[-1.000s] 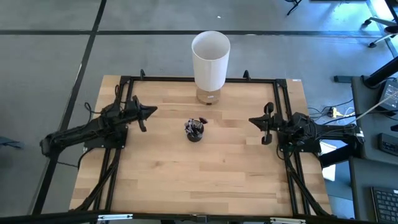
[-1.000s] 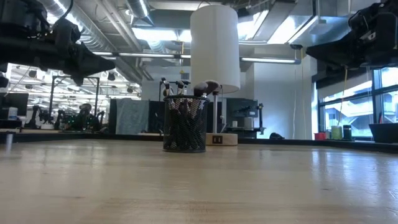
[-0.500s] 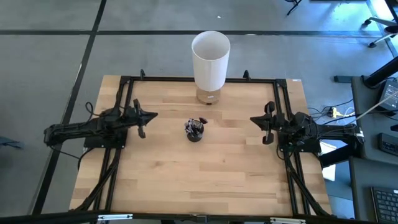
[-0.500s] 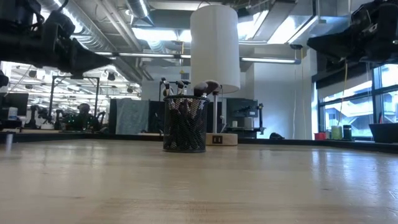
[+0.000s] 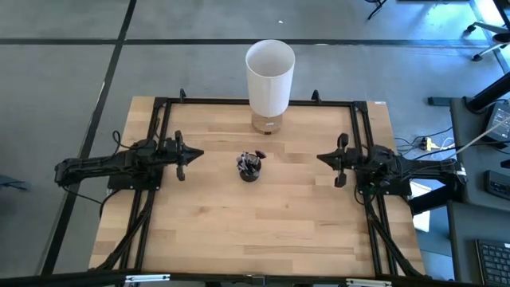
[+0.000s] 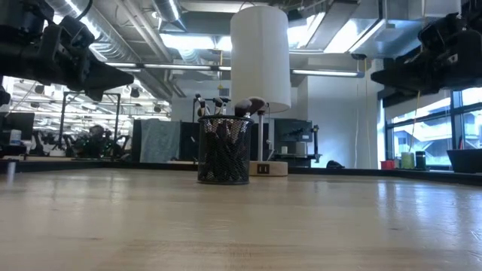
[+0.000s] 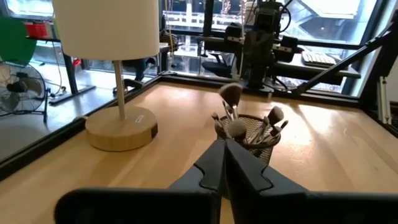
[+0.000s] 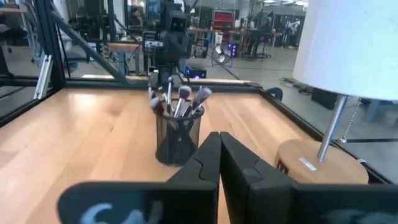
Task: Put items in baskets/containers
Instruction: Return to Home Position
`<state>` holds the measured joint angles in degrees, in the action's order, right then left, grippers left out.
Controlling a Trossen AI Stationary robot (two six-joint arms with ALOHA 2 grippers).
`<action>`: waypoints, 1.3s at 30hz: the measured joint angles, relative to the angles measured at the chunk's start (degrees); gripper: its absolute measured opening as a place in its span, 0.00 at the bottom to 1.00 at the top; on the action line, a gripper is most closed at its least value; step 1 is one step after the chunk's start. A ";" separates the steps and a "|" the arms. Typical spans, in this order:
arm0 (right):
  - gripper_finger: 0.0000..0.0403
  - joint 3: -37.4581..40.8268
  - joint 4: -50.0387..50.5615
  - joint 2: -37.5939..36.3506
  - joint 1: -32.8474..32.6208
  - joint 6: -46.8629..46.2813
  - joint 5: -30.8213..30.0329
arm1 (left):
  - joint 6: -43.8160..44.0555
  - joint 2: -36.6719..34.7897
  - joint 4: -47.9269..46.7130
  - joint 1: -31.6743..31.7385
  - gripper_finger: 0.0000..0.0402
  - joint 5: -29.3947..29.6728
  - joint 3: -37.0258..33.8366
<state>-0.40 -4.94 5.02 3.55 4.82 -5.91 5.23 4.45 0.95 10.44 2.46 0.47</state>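
While left tool (image 5: pixel 198 153) and right tool (image 5: pixel 320 158) hang clenched, empty, one dark cup (image 5: pixel 249 172) holds brushes (image 6: pixel 249 106), exact count unclear.

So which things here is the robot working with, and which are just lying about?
Part of the job: thin dark-handled makeup brushes, standing in the small black mesh cup; left gripper and right gripper, both shut, either side of it.
Just there: tall white cylinder on a round wooden base.

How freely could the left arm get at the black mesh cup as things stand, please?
Probably yes: the left end effector, shut, points toward the cup, and nothing lies on the table between them. The white cylinder stands farther back, clear of that line.
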 joint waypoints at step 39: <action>0.02 0.00 2.94 0.17 0.02 -1.53 0.98 | 0.00 0.00 0.08 0.00 0.03 0.02 0.00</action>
<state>-0.40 -2.00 5.19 3.57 3.29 -4.93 5.23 4.45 1.03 10.44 2.48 0.47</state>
